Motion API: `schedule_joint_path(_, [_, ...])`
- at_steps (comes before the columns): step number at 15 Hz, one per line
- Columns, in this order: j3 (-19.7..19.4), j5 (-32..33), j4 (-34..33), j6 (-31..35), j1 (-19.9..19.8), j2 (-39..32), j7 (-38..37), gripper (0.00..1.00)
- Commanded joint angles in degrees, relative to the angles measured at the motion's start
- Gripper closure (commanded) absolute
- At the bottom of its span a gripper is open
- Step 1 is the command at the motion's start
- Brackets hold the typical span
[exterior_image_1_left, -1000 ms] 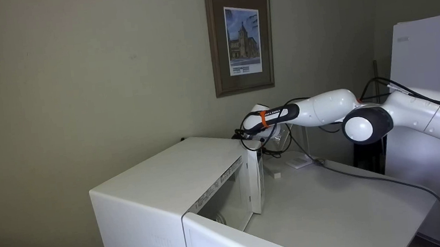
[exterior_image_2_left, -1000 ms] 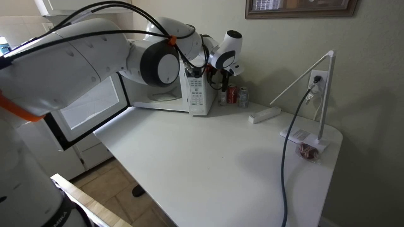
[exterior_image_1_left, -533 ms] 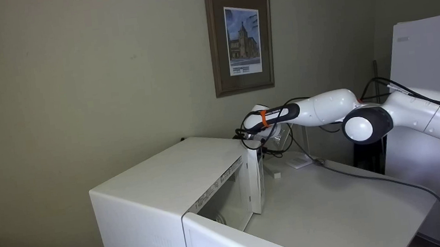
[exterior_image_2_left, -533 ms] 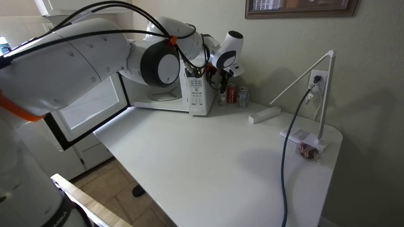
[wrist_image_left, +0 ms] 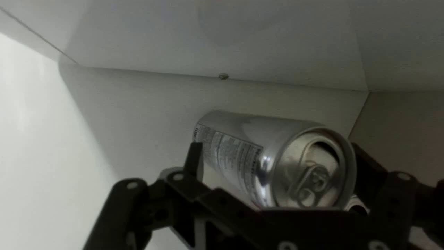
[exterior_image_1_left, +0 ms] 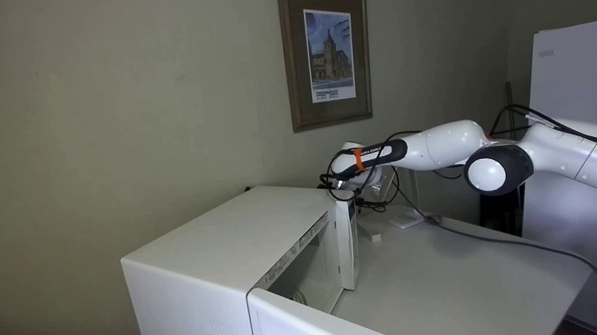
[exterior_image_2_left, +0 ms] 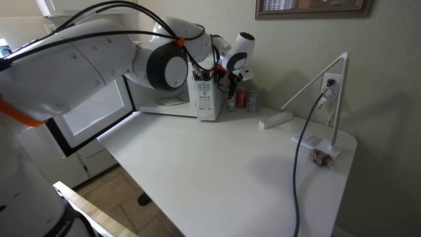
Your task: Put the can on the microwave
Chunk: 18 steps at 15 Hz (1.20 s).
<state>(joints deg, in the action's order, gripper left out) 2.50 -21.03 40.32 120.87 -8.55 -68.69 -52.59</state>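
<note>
Hand (wrist_image_left: 276, 149) spread, fingers either side of the silver can (wrist_image_left: 236, 152); contact cannot be told. Silver can upright on the counter (exterior_image_2_left: 210, 158), just beside the microwave (exterior_image_2_left: 205, 102). Red can (exterior_image_2_left: 241, 97) near it.

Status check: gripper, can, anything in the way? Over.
Gripper open, astride the silver can. Can upright on the table, beside the microwave. Red can close by, possible bump risk.

Beige wall (exterior_image_1_left: 103, 99); floor (exterior_image_2_left: 115, 194) seemingly tiled.
</note>
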Motion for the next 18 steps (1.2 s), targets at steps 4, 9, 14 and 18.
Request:
schedule_joint_path(4, [-2.1,2.1,-1.7,-8.2,1.4,0.3,-3.9,0.00])
schedule_joint_path(9, [-3.0,2.7,-3.4,-10.4,1.6,-0.1,-3.9,0.00])
schedule_joint_path(14, [-3.1,2.8,-4.2,-9.4,1.8,-0.4,-3.4,0.07])
schedule_joint_path(18, [-3.1,2.7,-5.0,-8.8,2.0,-0.5,-3.7,0.29])
